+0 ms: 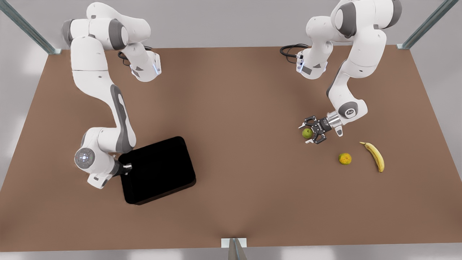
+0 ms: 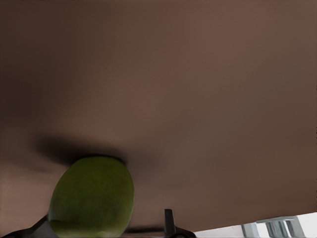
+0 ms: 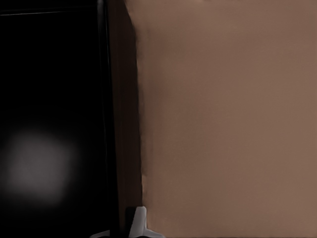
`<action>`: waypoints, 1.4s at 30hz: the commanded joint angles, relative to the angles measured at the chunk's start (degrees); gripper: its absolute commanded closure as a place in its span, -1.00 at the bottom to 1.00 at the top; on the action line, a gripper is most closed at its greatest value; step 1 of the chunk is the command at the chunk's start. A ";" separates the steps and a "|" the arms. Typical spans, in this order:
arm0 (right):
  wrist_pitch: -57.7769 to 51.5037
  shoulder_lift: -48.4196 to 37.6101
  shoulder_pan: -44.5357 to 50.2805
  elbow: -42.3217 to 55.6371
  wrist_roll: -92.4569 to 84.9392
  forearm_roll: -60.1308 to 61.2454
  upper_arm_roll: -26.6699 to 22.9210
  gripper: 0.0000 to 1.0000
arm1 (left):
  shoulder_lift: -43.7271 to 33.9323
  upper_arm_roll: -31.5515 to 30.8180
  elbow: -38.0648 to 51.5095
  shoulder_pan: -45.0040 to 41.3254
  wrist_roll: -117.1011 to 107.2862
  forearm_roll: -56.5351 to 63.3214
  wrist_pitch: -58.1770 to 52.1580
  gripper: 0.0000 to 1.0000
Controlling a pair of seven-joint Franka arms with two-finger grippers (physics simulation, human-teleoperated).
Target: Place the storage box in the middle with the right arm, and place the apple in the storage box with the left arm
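Brown matte surface (image 1: 231, 151), plain and even, framed by grey metal posts at its corners, carries all items.

Progress: early. The storage box (image 1: 158, 169) sits on the front view's left, nearer the near edge, well short of the middle, turned slightly askew. The right gripper (image 1: 126, 168) is at the box's left rim; the right wrist view shows one pale fingertip beside the dark box wall (image 3: 59, 99), so the fingers appear to straddle the rim, but I cannot tell whether they have closed on it. Judgement: the box remains to be carried to the centre.

The apple (image 1: 307, 133) rests on the surface on the front view's right. The left gripper (image 1: 313, 133) is low around it, fingers spread wide to either side of the fruit, not visibly pressing it. The left wrist view shows the apple (image 2: 92, 197) close between the finger bases, its shadow on the surface. Judgement: grasp not yet made; lift and placing in the box remain.

Materials and shapes: box is shallow, matte black, rectangular with rounded corners. Apple is small, round, green, smooth-skinned. An orange fruit (image 1: 345, 158), round and dimpled, lies just nearer, and a curved yellow banana (image 1: 375, 156) lies right of it; both apart from the gripper.
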 commanded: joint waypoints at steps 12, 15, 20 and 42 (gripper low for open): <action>1.02 15.81 13.34 19.62 0.24 5.97 4.84 0.57 | 2.43 0.00 0.00 1.28 2.24 -2.11 -0.44 -1.00; 1.37 17.21 14.40 20.32 1.12 5.89 6.15 0.57 | 2.43 -0.26 0.00 1.28 2.32 -4.40 -0.44 -1.00; 1.37 20.12 15.19 24.19 2.26 5.89 6.24 -0.27 | 2.52 -0.17 0.09 1.28 2.32 -5.71 -0.88 -0.57; -44.68 -26.55 -3.80 9.95 3.05 -8.70 0.27 -1.00 | -7.94 2.38 8.69 1.90 -5.06 24.85 -4.65 0.57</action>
